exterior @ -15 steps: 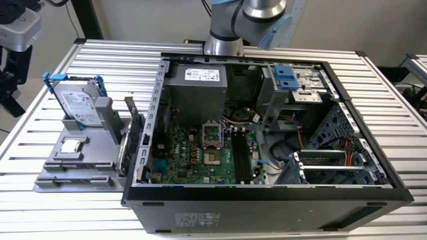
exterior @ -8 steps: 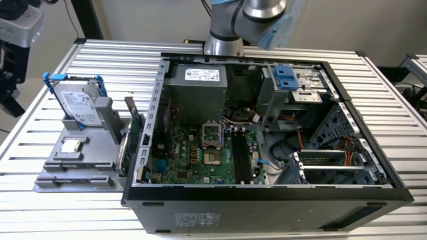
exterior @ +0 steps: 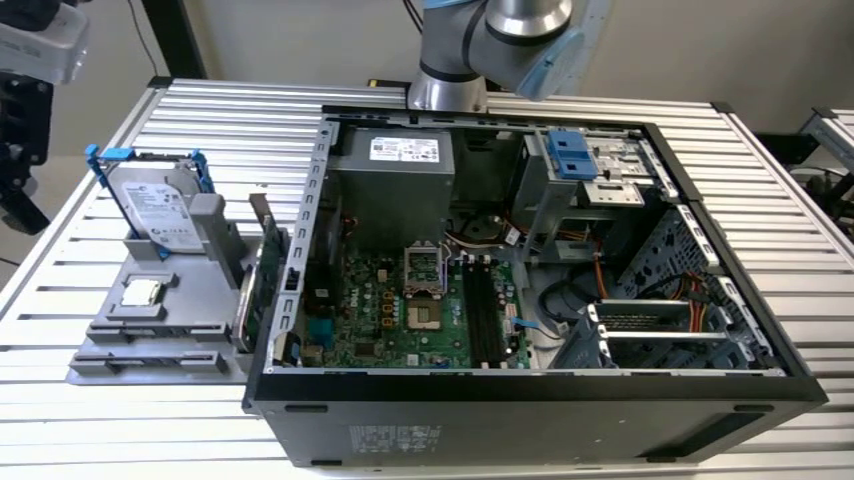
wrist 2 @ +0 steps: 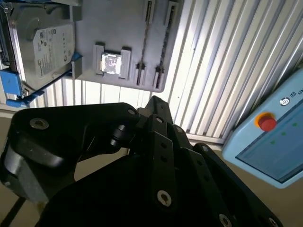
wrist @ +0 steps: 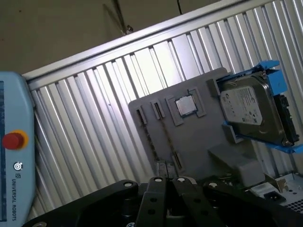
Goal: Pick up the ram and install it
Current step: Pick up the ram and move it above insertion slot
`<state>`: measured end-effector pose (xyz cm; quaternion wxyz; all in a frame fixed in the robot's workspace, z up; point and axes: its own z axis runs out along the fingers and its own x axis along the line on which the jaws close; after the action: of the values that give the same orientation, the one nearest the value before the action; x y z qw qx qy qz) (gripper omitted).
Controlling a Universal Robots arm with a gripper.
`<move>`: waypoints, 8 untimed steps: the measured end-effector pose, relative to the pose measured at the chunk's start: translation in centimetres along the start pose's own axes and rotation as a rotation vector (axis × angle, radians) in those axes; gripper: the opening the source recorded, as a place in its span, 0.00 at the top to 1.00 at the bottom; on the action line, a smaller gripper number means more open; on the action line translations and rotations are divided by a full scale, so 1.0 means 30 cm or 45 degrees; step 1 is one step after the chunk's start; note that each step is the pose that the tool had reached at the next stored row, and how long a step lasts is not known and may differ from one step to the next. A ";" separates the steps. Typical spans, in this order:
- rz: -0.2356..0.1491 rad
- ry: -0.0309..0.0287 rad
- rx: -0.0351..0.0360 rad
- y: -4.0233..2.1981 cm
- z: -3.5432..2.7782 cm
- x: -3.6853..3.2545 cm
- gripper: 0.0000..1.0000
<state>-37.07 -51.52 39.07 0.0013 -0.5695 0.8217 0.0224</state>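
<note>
I count one open computer case (exterior: 534,405) on one table (exterior: 787,230). Inside it are one motherboard (exterior: 394,315) and one power supply (exterior: 400,175). There is one grey tray (wrist: 199,142), one hard drive (exterior: 154,205), one processor chip (exterior: 140,292), one green expansion card (exterior: 271,250) and two rams (exterior: 244,305). One pendant (wrist 2: 270,146) has one red button (wrist 2: 267,123). One arm (exterior: 501,40), mine.

The setting is a robotics laboratory or test cell. Indicators:
- A worktop (exterior: 787,180) built from ribbed aluminium profiles.
- A robot arm (exterior: 494,35) standing at the worktop edge, behind the case.
- A control pendant (wrist 2: 270,146) with a red stop button (wrist 2: 267,123).
- An open computer case (exterior: 534,420) with its motherboard (exterior: 400,310) exposed.
- A grey holder (exterior: 147,355) just beside the case, carrying a hard drive (exterior: 154,205) and a processor chip (exterior: 140,292).
</note>
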 end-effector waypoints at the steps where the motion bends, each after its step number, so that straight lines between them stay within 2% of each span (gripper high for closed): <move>1: -0.016 0.0006 -0.0005 0.000 0.000 0.000 1.00; 4: -0.075 0.0024 -0.0014 0.000 0.000 0.000 1.00; 8: -0.168 0.0048 0.0026 0.000 0.001 0.000 1.00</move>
<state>-37.07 -51.53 39.03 0.0018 -0.6226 0.7823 0.0204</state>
